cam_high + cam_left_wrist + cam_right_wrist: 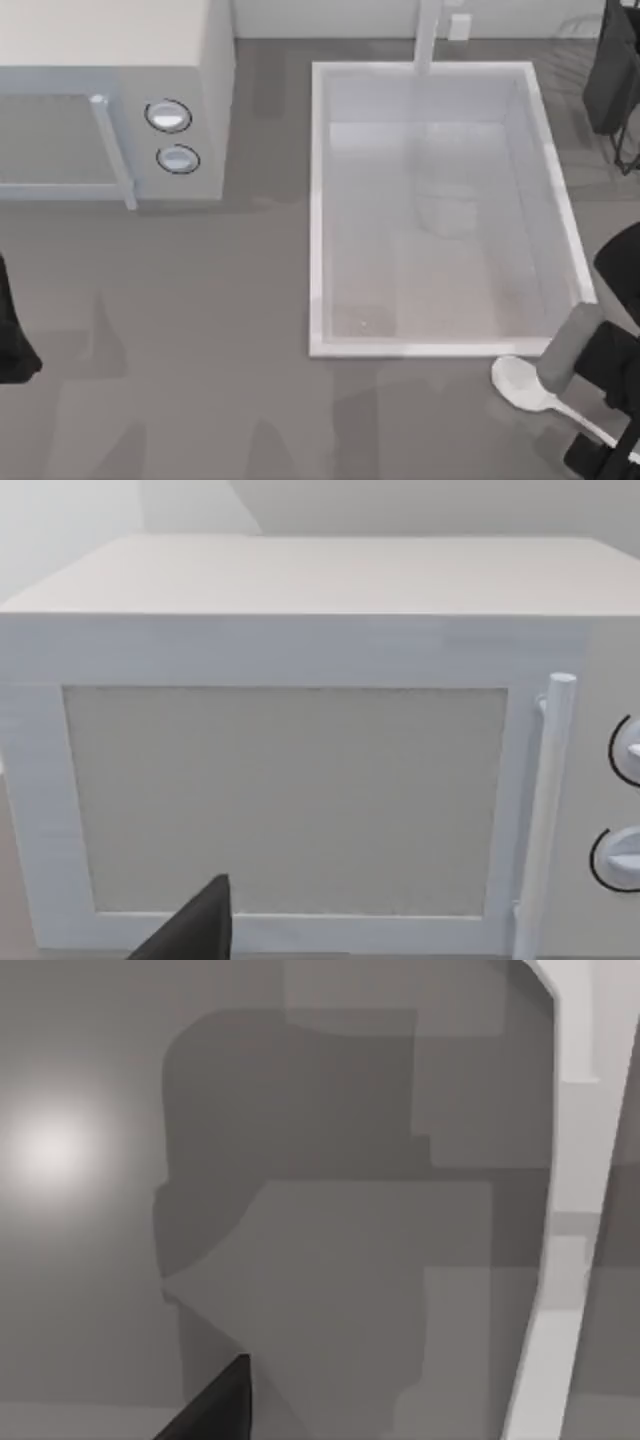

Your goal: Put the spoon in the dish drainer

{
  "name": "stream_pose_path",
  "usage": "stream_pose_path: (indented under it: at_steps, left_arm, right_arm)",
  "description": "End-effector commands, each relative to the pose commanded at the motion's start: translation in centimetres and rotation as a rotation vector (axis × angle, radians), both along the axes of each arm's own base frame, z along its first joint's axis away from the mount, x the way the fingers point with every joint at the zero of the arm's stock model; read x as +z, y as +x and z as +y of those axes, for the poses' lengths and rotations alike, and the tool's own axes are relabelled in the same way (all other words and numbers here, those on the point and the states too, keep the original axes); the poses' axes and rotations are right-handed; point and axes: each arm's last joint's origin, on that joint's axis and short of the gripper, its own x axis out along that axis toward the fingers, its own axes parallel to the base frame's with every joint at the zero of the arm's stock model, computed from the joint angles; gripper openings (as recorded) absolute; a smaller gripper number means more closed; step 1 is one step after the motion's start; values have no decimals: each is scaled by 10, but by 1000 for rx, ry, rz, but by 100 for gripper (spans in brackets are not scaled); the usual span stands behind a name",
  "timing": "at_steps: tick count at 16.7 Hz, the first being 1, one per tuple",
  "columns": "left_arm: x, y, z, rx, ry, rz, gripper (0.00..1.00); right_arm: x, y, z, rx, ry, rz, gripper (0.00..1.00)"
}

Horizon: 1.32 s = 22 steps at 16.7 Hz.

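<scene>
Spoon (523, 383) on table beside basin (318, 200) corner, under right arm; claw state unclear.

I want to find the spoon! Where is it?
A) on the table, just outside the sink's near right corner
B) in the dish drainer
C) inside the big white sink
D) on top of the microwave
A: in the top view the spoon lies on the grey table just outside the sink, close to the right arm; the drainer stands far off at the top right.
</scene>
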Motion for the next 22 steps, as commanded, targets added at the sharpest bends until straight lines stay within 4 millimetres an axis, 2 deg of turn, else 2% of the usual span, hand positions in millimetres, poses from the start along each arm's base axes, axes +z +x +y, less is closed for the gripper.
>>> stream_pose_path:
  at_steps: [8,9,11,13,17,22]
  left_arm:
    - [0,0,0,0,0,0,100]
    - [0,0,0,0,0,0,100]
    - [0,0,0,0,0,0,100]
    - [0,0,0,0,0,0,100]
    - [0,0,0,0,0,0,100]
    - [0,0,0,0,0,0,100]
  right_arm:
    - [0,0,0,0,0,0,0]
    - [22,2,1,-5,23,-19,0]
    - [25,4,2,-1,24,-20,0]
    - [38,10,5,5,26,-25,0]
    - [90,25,11,9,24,-16,0]
    - [173,17,7,3,9,23,0]
